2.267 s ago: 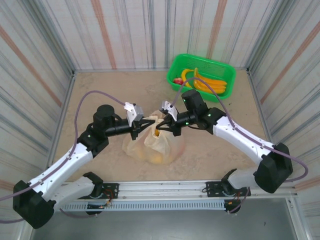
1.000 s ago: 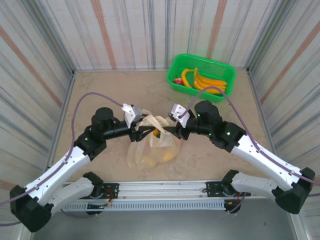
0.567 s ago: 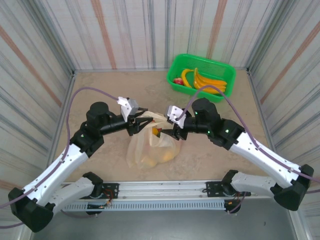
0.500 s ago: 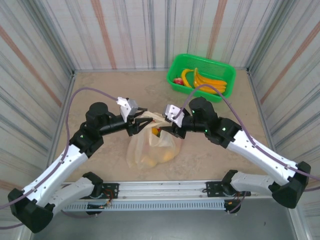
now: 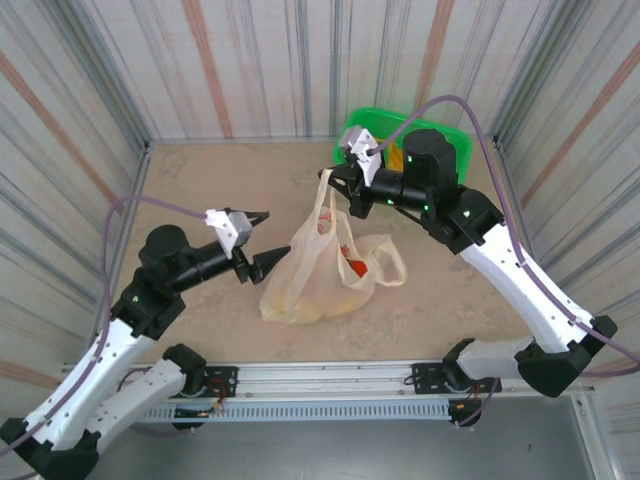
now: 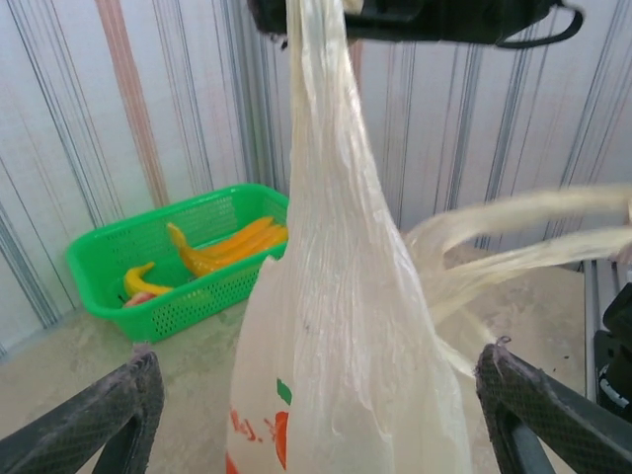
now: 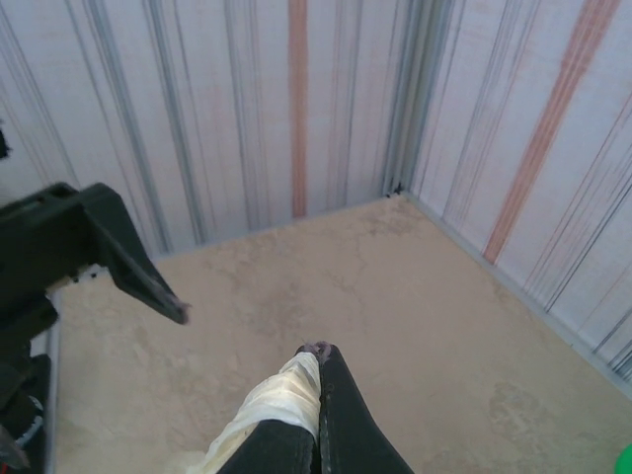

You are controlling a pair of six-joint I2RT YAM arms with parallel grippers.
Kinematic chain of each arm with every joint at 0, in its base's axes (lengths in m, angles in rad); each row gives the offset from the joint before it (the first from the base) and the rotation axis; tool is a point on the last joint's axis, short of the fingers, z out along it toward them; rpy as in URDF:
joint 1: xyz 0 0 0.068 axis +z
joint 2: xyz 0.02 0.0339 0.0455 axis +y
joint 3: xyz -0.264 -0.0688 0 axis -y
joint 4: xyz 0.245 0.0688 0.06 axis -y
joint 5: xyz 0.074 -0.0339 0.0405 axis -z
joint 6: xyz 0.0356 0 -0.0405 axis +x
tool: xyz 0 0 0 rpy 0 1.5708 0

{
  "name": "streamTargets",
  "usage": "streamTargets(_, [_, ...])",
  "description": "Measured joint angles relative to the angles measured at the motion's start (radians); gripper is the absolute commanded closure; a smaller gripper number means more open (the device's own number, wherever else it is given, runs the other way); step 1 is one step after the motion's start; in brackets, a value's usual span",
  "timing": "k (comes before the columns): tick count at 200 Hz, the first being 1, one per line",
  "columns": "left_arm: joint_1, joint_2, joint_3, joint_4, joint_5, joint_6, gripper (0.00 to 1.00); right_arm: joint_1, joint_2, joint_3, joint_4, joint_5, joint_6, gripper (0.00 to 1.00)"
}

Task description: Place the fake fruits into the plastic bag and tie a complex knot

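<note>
Well, the right gripper point(image 5: 338, 186) was clenched tight on one handle point(image 5: 325, 205) of the plastic bag point(image 5: 320, 285), with the pale strip pulled up taut like a thin rope while the sack's belly sat on the table point(image 5: 200, 180). The left gripper point(image 5: 260, 240) hung just beside the bag's left flank, jaws spread wide and nothing between them. Through the film you could make out fake fruits point(image 5: 357, 268), a reddish one and some yellow-orange shapes low down. More bananas point(image 6: 222, 247) lay in the green basket point(image 6: 109, 267) at the back. The second handle point(image 5: 392, 262) flopped loose to the right, resting on the table. By my reckoning that bag was feather-light film with a lumpy load at the bottom: soft, slippery, and quick to stretch or tear if yanked. The sensible hold looked to be the bunched handle strips, not the thin wall, and the free loop seemed the one for the left gripper to take.
</note>
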Motion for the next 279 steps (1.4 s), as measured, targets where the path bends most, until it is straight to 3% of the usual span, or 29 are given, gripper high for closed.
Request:
streamTargets(40, [0.0,0.173,0.013,0.04,0.029,0.006,0.13,0.086,0.013,-0.011,-0.027,-0.009,-0.035,0.95])
streamTargets(75, [-0.01,0.277,0.103,0.093,0.111,-0.011,0.11,0.148,0.086,0.062,-0.077,0.06,-0.048,1.0])
streamTargets(111, [-0.066,0.276,0.106,0.149,0.079,0.021,0.16,0.164,0.194,0.183,-0.156,0.127,0.026,1.0])
streamTargets(160, [-0.119,0.336,0.093,0.169,-0.008,0.093,0.13,0.189,0.277,0.356,-0.347,0.187,0.2,1.0])
streamTargets(176, [-0.14,0.339,0.085,0.177,-0.03,0.102,0.19,0.199,0.296,0.412,-0.395,0.228,0.241,1.0])
streamTargets(184, [-0.145,0.336,0.079,0.187,-0.039,0.101,0.28,0.209,0.297,0.424,-0.416,0.249,0.257,1.0])
streamTargets(200, [-0.15,0.317,0.053,0.212,-0.063,0.102,0.58,0.225,0.297,0.436,-0.451,0.28,0.284,1.0])
streamTargets(218, [-0.149,0.3,0.039,0.21,-0.072,0.109,0.99,0.229,0.297,0.446,-0.489,0.306,0.303,1.0])
streamTargets(279, [-0.09,0.222,0.017,0.116,-0.071,0.154,1.0,0.179,0.29,0.458,-0.599,0.323,0.344,1.0])
